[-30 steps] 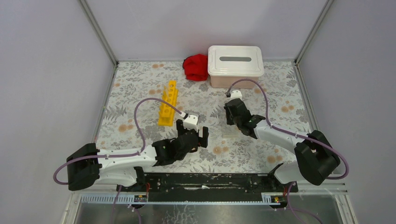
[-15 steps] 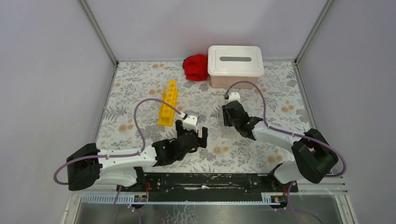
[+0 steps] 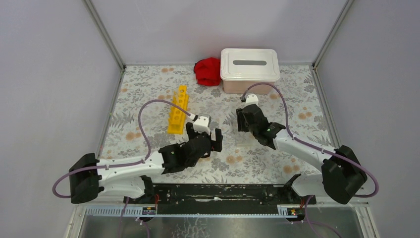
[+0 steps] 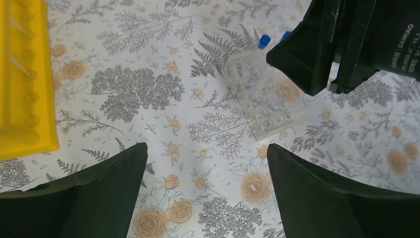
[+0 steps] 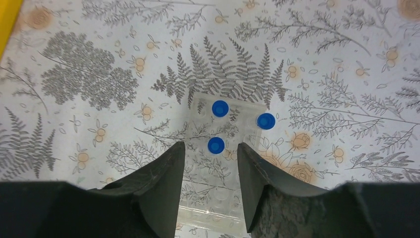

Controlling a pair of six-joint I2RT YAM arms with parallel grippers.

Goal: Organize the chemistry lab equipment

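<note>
The right claw (image 5: 210, 148) hangs low over a clear tray (image 5: 233, 124) at the centre of its own view. Three tubes (image 5: 220, 107) with blue caps stand upright in the tray's upper end, probably so they cannot roll. The lowest of them sits between the fingertips. The fingers are partly spread and a sliver of tray shows on each side of that cap, so the claw holds nothing. Whether it is lining up on that tube or letting it go I cannot tell.

The left claw (image 3: 204, 135) is spread as wide as it goes and is empty. It hovers over bare desk (image 3: 292, 99) at lower centre of the top view, between the rack (image 3: 178, 110) and the tray, seemingly kept clear of the other arm's work.

The yellow rack lies at an angle left of centre, well apart from the tray. The bin (image 3: 250, 69) stands at top centre with its slotted lid on, a red cloth (image 3: 208, 71) just beside its left wall.

From above, the clear tray nearly vanishes into the flowered pattern. In the right wrist view the fingers hide its lower corners, and in the left wrist view the right arm covers its upper right. The rack is cut off at that frame's left edge, and I cannot tell whether its holes hold anything. No tongs can be made out in any view
</note>
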